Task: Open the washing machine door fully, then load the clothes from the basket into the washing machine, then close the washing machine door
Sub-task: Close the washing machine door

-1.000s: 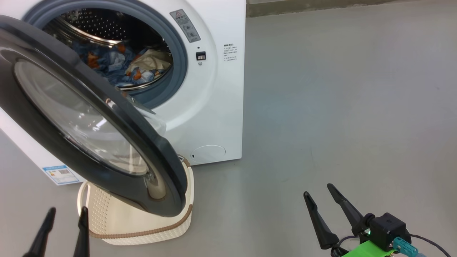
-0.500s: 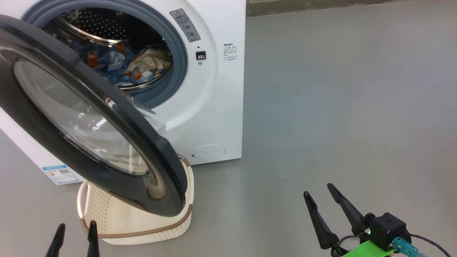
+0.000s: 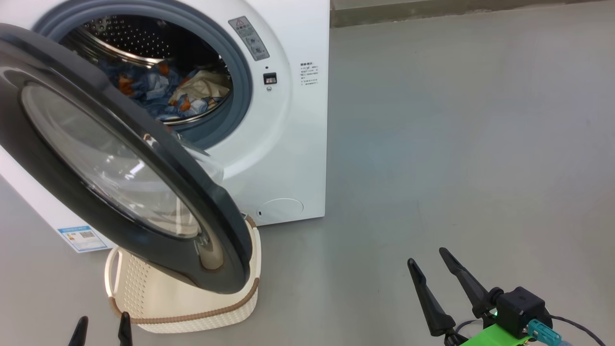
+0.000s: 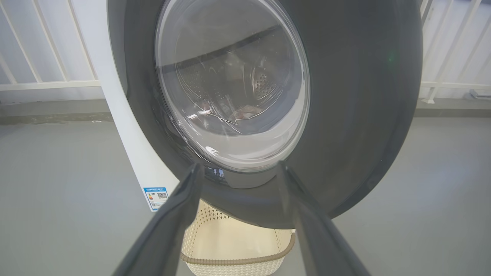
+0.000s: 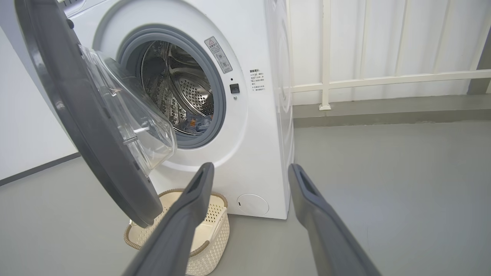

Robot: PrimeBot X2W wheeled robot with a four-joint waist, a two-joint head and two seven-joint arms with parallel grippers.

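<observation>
**Door swung out, clothes in the drum, both grippers spread**

I faced the washing machine [image 3: 288, 144], which stood on the grey floor [image 3: 456, 144] at about 11 o'clock from me. The washing machine door [image 3: 105, 158] stood swung out toward me. Its black rim and bulging glass window took up my head view from 10 round to 7 o'clock, and its lower edge hung over the basket [image 3: 182, 307]. The basket sat on the floor just in front of the machine at 7 o'clock, partly hidden behind the door.

The clothes [image 3: 163, 91] lay in the bottom of the steel drum [image 3: 129, 38], inside the grey gasket [image 3: 240, 72]. The blue denim piece was at 9 o'clock of the cream one and touched it. A blue label sticker [image 3: 82, 238] showed on the machine at 8 o'clock, beside the door rim. A round service flap [image 3: 281, 207] sat low on the machine's front at 5 o'clock.

My left gripper [image 3: 103, 318] was low at 7 o'clock, by the basket's near wall. Its fingers were spread, held nothing, and pointed toward the door's lower rim. My right gripper [image 3: 426, 256] was at 5 o'clock over bare floor, its fingers spread too and holding nothing, well apart from the machine.
</observation>
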